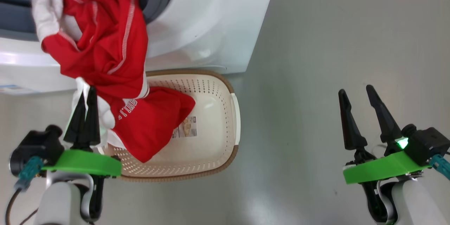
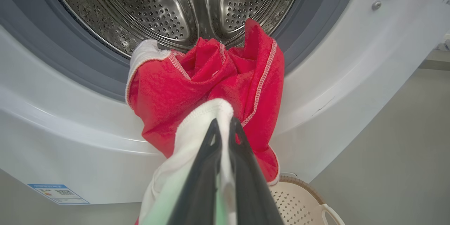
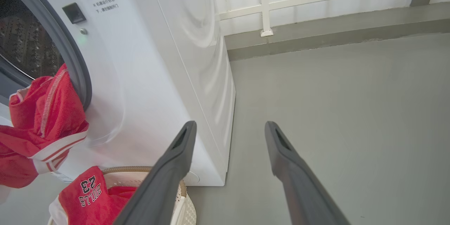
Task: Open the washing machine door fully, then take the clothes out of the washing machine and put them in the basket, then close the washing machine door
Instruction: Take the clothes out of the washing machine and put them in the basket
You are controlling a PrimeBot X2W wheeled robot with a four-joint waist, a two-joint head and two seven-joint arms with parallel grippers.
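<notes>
Left gripper [image 1: 88, 93], 8 o'clock in the head view: fingers together, clamped on white fabric [image 2: 197, 126] at the edge of the red jersey [image 1: 109, 42]. The jersey hangs out of the washing machine [image 1: 211, 24] mouth at 11 o'clock and crosses the grey gasket [image 2: 52, 52]. Another red, lettered garment lies inside the basket [image 1: 236, 112] at 6 o'clock, on the floor [image 1: 316, 59] against the machine front. The steel drum [image 2: 168, 7] is exposed behind the jersey. Right gripper [image 1: 355, 91], 4 o'clock: fingers well apart, holding nothing, above bare grey floor.
</notes>
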